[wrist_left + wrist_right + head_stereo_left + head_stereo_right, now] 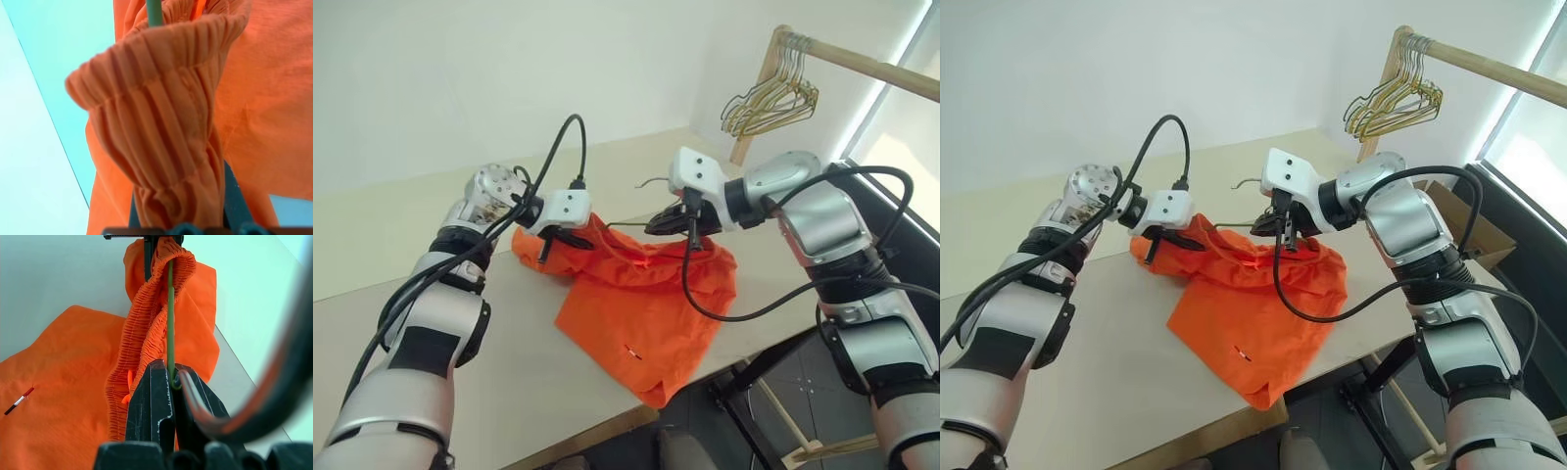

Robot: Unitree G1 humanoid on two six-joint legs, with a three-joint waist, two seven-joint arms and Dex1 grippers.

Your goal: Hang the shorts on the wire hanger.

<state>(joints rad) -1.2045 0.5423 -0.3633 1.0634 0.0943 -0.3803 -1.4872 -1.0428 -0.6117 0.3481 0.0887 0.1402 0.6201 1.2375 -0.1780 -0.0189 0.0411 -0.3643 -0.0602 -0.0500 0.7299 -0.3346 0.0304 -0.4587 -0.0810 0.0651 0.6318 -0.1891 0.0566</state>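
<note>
**Right wrist view: both our grippers pinched at the waistband and wire**

Right wrist view gives us the closest look at our right gripper: its two black fingers are pressed together on the thin dark olive-grey wire hanger, whose straight wire runs away from the fingertips and into the gathered elastic waistband of the bright orange thin fabric shorts. The waistband bunches along the wire on the far side of the shorts. A small white and red mark lies on the flat orange cloth well apart from the waistband.

From the head views, the shorts lie mostly spread on the pale beige table top, with one leg reaching the table's front edge. The waistband end is lifted off the table between our two grippers. The hanger's curved hook sticks out just behind the right gripper, above the shorts.

Our left gripper sits at the opposite corner of the shorts' waistband, its fingers closed on a fold of the ribbed orange elastic, which the left wrist view shows bunched between them.

Beyond the shorts, past the table's far corner, a bunch of pale gold and grey wire hangers hangs from a wooden rail.
</note>
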